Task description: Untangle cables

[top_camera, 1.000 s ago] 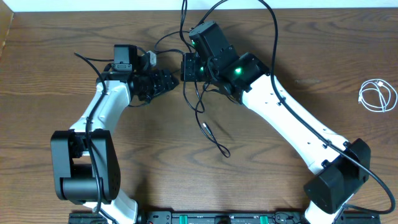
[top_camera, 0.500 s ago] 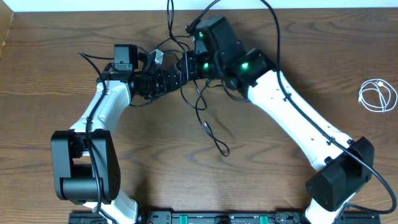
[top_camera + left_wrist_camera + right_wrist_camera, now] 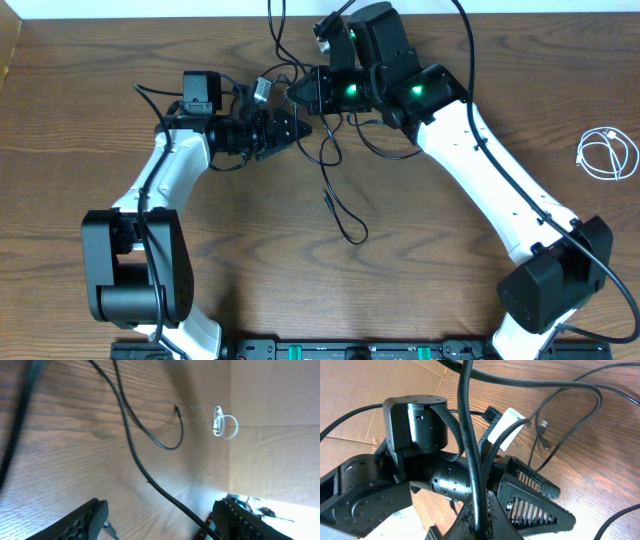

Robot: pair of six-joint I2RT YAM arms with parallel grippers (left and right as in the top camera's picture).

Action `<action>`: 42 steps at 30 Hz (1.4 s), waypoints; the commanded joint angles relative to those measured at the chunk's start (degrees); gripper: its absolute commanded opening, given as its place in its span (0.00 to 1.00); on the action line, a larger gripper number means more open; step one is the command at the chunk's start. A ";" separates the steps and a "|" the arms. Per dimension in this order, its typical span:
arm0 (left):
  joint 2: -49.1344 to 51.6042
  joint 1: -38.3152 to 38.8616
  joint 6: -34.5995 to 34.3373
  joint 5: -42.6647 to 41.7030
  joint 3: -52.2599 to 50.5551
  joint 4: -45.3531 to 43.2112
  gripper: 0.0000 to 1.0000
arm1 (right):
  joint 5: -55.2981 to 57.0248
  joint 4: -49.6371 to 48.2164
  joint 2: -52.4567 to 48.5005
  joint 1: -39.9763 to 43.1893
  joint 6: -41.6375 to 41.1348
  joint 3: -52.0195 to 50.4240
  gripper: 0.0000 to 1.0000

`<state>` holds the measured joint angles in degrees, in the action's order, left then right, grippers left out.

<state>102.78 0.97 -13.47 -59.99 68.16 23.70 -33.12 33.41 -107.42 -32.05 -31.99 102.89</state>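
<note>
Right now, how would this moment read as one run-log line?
left claw: open | right claw: shut on black cable | white cable: coiled alone, far right

Left gripper point(image 3: 160, 517) spread, right gripper point(image 3: 479, 519) clamped.

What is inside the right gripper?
A black cable runs down into the right gripper, and the jaws are shut on it. The jaws cover the pinched part, so it cannot be seen whether a second strand is caught there too.
</note>
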 commanded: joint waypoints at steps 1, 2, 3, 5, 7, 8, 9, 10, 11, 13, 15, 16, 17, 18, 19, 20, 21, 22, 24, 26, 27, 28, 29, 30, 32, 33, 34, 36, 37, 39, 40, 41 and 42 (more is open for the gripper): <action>0.52 0.15 -0.46 -4.11 0.13 -0.02 0.72 | -2.03 -0.87 1.88 -0.20 0.98 0.35 0.01; 0.52 0.15 -1.38 -4.11 0.13 -0.02 0.72 | -2.01 -1.16 1.90 -0.20 0.98 0.35 0.01; 0.52 0.22 -1.92 -4.11 0.13 -0.02 0.72 | -2.01 -1.55 1.90 -0.20 0.98 0.35 0.01; 0.52 0.61 -2.12 -4.13 0.13 0.04 0.72 | -2.01 -2.29 1.88 -0.20 0.98 0.35 0.01; 0.52 1.27 -2.32 -4.11 0.13 0.35 0.72 | -1.97 -3.04 1.88 -0.17 1.01 0.35 0.01; 0.52 1.81 -2.32 -4.13 0.13 0.48 0.72 | -1.95 -3.54 1.88 -0.17 1.03 0.35 0.01; 0.52 2.34 -2.32 -4.13 0.13 0.57 0.72 | -1.95 -3.87 1.88 -0.17 1.01 0.35 0.01; 0.52 2.99 -2.38 -4.13 0.13 0.57 0.72 | -1.95 -4.20 1.88 -0.17 1.01 0.35 0.01; 0.52 3.50 -2.82 -4.11 0.13 0.57 0.72 | -1.95 -4.39 1.88 -0.17 1.01 0.35 0.01; 0.52 4.98 -4.55 -4.09 0.13 0.33 0.72 | -1.95 -4.74 1.88 -0.20 1.01 0.35 0.01; 0.52 5.73 -5.33 -4.07 0.13 0.11 0.72 | -1.95 -4.72 1.88 -0.17 1.01 0.35 0.01; 0.52 6.14 -5.33 -4.09 0.13 0.11 0.72 | -1.95 -4.70 1.88 -0.17 1.01 0.35 0.01; 0.52 6.43 -5.31 -4.07 0.13 0.11 0.72 | -1.95 -4.70 1.88 -0.17 1.01 0.35 0.01; 0.52 6.71 -5.31 -4.07 0.13 0.11 0.70 | -1.95 -4.70 1.88 -0.17 1.01 0.35 0.01; 0.52 7.06 -5.33 -4.09 0.13 0.11 0.67 | -1.92 -4.70 1.88 -0.17 1.01 0.35 0.01; 0.52 7.17 -5.64 -4.09 0.13 0.11 0.66 | -1.90 -4.72 1.88 -0.17 1.01 0.35 0.01; 0.52 7.26 -7.28 -4.09 0.13 0.11 0.66 | -1.88 -4.74 1.88 -0.20 1.01 0.35 0.01; 0.52 7.26 -8.09 -4.11 0.13 0.13 0.66 | -1.79 -4.79 1.88 -0.20 1.01 0.35 0.01; 0.52 7.26 -10.08 -4.11 0.13 0.15 0.66 | -1.75 -4.94 1.88 -0.24 1.01 0.35 0.01; 0.52 7.26 -12.90 -4.11 0.13 0.17 0.68 | -1.75 -4.98 1.88 -0.24 0.98 0.35 0.01; 0.52 7.26 -14.40 -4.11 0.13 0.17 0.70 | -1.73 -5.03 1.88 -0.24 1.01 0.35 0.01; 0.52 7.26 -17.03 -4.11 0.13 0.22 0.70 | -1.75 -5.14 1.88 -0.24 1.01 0.35 0.01; 0.52 7.26 -20.37 -4.11 0.13 0.24 0.70 | -1.75 -5.16 1.88 -0.24 1.01 0.35 0.01; 0.52 7.26 -23.08 -4.09 0.13 0.48 0.70 | -1.75 -5.16 1.88 -0.24 0.98 0.35 0.01; 0.52 7.26 -27.45 -4.11 0.13 0.87 0.70 | -1.73 -5.18 1.88 -0.24 0.98 0.35 0.01; 0.52 7.26 -29.68 -4.09 0.13 0.94 0.71 | -1.73 -5.18 1.88 -0.24 0.98 0.35 0.01; 0.52 7.26 -31.41 -4.09 0.13 0.94 0.71 | -1.75 -5.18 1.88 -0.24 0.98 0.35 0.01; 0.52 7.26 -35.30 -4.07 0.13 0.85 0.71 | -1.75 -5.16 1.88 -0.24 0.98 0.35 0.01; 0.52 7.26 -37.16 -4.07 0.13 0.85 0.71 | -1.75 -5.16 1.88 -0.24 0.98 0.35 0.01; 0.52 7.26 -41.66 -4.04 0.13 0.83 0.71 | -1.75 -5.18 1.88 -0.24 0.96 0.35 0.01; 0.52 7.26 -43.85 -4.04 0.13 0.83 0.71 | -1.75 -5.18 1.88 -0.24 0.96 0.35 0.01; 0.52 7.26 -46.42 -4.07 0.13 0.83 0.71 | -1.77 -5.18 1.88 -0.24 0.94 0.35 0.01; 0.52 7.26 -49.37 -4.07 0.13 0.83 0.71 | -1.77 -5.18 1.88 -0.26 0.87 0.35 0.01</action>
<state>102.76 7.99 -50.96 -62.92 68.16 24.38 -33.93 28.58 -107.42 -32.05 -31.97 102.89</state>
